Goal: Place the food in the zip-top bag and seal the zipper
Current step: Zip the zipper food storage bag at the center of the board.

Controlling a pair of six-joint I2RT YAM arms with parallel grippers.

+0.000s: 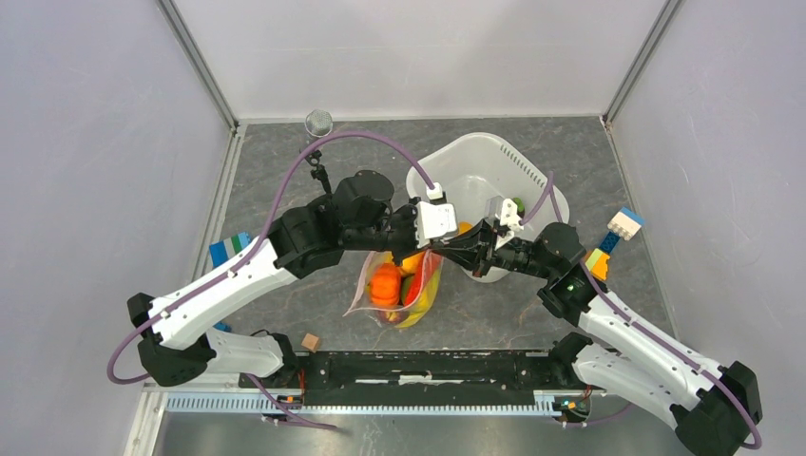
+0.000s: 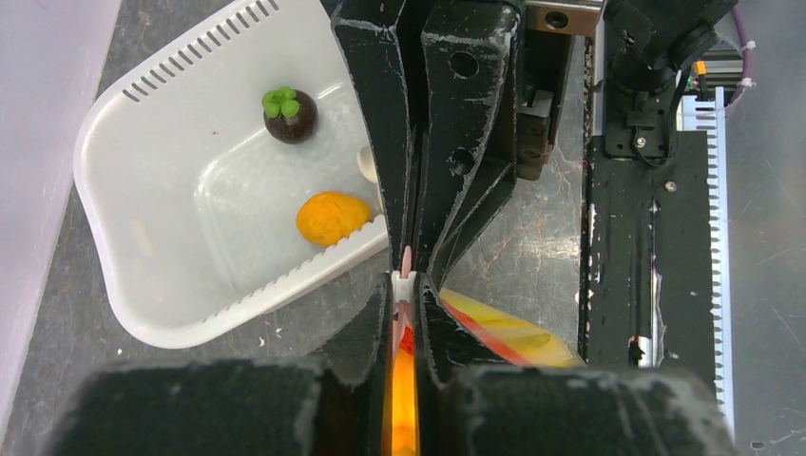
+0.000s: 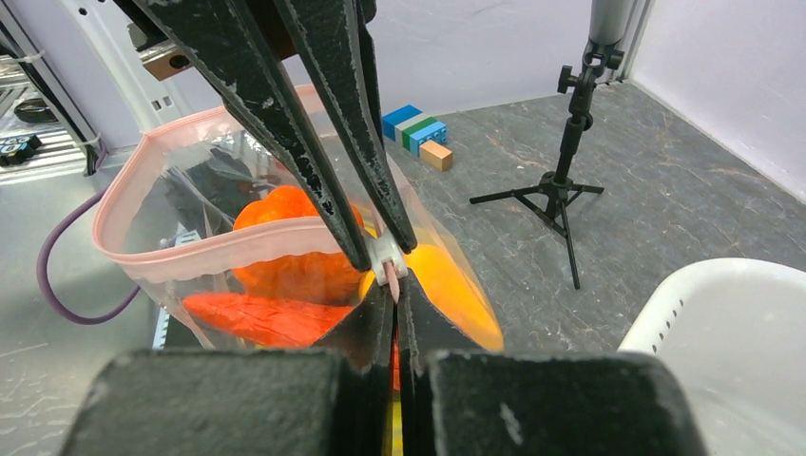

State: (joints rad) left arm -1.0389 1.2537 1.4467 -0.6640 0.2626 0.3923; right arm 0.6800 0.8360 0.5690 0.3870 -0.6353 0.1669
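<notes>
The zip-top bag point(image 1: 394, 285) hangs between the two arms just in front of the white tub point(image 1: 475, 157). Orange, red and yellow food point(image 3: 285, 266) shows through the bag's clear wall. Its pink zipper point(image 3: 219, 249) still gapes in a loop at the left. My left gripper point(image 2: 407, 285) is shut on the zipper's white slider point(image 3: 385, 252). Tip to tip with it, my right gripper point(image 3: 392, 277) pinches the pink end of the strip. A dark maroon fruit with a green top point(image 2: 290, 114) and an orange piece point(image 2: 331, 217) lie in the tub.
Coloured block stacks lie at the left point(image 1: 228, 249) and at the right point(image 1: 613, 237). A small wooden cube point(image 1: 310, 341) sits near the front rail. A black tripod stand point(image 3: 570, 161) stands at the far left of the table.
</notes>
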